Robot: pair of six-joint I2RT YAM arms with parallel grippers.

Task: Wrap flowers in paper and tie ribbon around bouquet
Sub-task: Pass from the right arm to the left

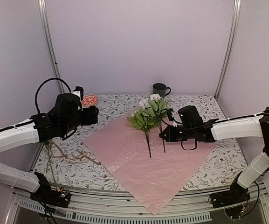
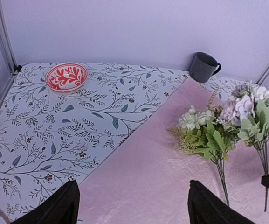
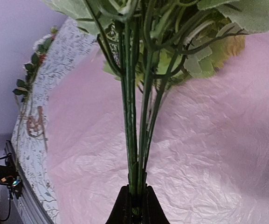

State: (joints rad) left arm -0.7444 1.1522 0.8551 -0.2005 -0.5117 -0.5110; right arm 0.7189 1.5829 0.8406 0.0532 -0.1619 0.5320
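The lilac-pink paper point(image 1: 139, 161) lies flat as a diamond on the floral cloth. One of two bunches of flowers rests on it. The green and white bunch point(image 1: 143, 119) lies free. My right gripper point(image 1: 164, 135) is shut on the stalks of the pink and white bunch point(image 1: 155, 103); in the right wrist view the green stalks point(image 3: 136, 140) run up from the closed gripper point(image 3: 135, 207) over the paper point(image 3: 213, 158). My left gripper point(image 1: 93, 115) hovers open above the paper's left corner, with nothing between its fingers point(image 2: 55, 210). The beige ribbon point(image 3: 34, 124) curls near the table's left edge.
A dark mug point(image 1: 160, 89) stands at the back, and a red-and-white bowl point(image 1: 89, 100) at the back left. Another flower stem point(image 1: 48, 147) lies along the left edge by the ribbon. Metal posts point(image 1: 48, 42) frame the booth walls.
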